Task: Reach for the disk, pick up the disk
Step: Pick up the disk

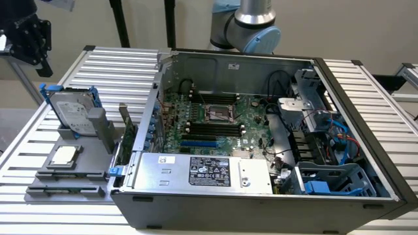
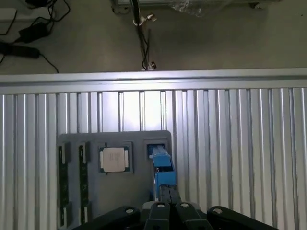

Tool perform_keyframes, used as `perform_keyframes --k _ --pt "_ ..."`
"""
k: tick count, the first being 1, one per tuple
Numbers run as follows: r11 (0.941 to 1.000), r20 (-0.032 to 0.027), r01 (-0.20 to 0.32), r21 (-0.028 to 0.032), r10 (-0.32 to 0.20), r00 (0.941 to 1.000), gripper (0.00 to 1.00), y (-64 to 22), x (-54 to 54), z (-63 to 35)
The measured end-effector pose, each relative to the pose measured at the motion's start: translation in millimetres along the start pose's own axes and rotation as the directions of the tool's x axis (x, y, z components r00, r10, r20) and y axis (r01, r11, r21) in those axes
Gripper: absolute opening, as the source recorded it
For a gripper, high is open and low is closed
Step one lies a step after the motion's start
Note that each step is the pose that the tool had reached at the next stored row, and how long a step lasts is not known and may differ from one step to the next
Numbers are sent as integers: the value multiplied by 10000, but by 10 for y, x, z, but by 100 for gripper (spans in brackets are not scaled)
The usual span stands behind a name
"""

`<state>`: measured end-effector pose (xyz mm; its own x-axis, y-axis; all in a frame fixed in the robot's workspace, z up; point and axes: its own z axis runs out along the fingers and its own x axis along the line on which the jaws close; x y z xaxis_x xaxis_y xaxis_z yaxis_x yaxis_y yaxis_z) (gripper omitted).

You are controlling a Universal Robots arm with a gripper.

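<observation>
Gripper (image 2: 168,190): closed, empty, over the disk (image 1: 70,111).
Disk: upright in a holder (image 1: 98,128), by the table's (image 1: 117,68) edge at the exterior view's left.
Risk: closed jaws would likely hit its top edge and tip it.

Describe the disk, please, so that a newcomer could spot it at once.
Beside the open computer case, on the exterior view's left, a grey holder sits on the ribbed table. The disk stands on edge in it, framed in bright blue, unlike the flat square chip nearby.
</observation>
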<state>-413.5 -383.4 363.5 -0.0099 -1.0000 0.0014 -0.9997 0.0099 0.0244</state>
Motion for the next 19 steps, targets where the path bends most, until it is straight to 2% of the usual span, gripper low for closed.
perform_keyframes --k 5,9,10,11,15,17,18,19 --pt "9980 -17 625 109 -625 9980 11 0 -5 4" --pt "9978 -19 651 110 -651 9979 12 0 -6 4" --pt "9978 -19 651 109 -651 9979 18 0 -6 3" --pt "9978 -19 651 109 -651 9979 18 0 -6 3" --pt "9978 -19 651 109 -651 9979 42 0 -6 23" --pt "9978 -19 648 109 -648 9979 42 -1 -6 51" --pt "9979 -19 645 109 -645 9979 48 -2 -6 69" --pt "9979 -19 642 109 -642 9979 48 -2 -6 87"
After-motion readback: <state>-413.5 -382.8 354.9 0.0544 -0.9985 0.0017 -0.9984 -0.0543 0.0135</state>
